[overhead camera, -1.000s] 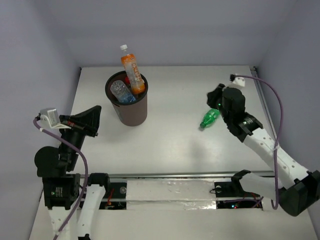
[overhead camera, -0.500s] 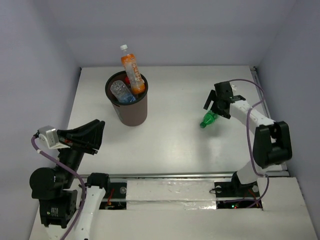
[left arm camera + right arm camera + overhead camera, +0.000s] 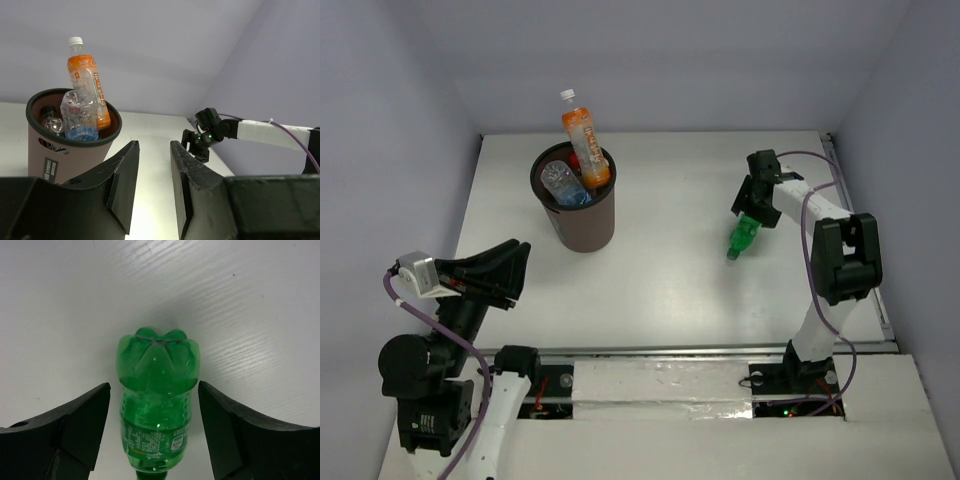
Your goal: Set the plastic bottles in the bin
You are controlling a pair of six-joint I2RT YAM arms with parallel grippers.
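The dark brown bin stands at the table's back left. An orange bottle with a white cap sticks out of it, and a clear blue-labelled bottle lies inside. In the left wrist view the bin also holds a clear dark-labelled bottle. A green bottle lies on the table at the right. My right gripper is open, with a finger on each side of the green bottle and a gap on both sides. My left gripper is open and empty, well short of the bin.
Grey walls close the table on the left, back and right. The right arm's purple cable loops above the table's right edge. A metal rail runs along the near edge.
My right gripper has swung round and come down over the green bottle, which now lies a little more upright in the top view. My left arm drew back, then stayed still.
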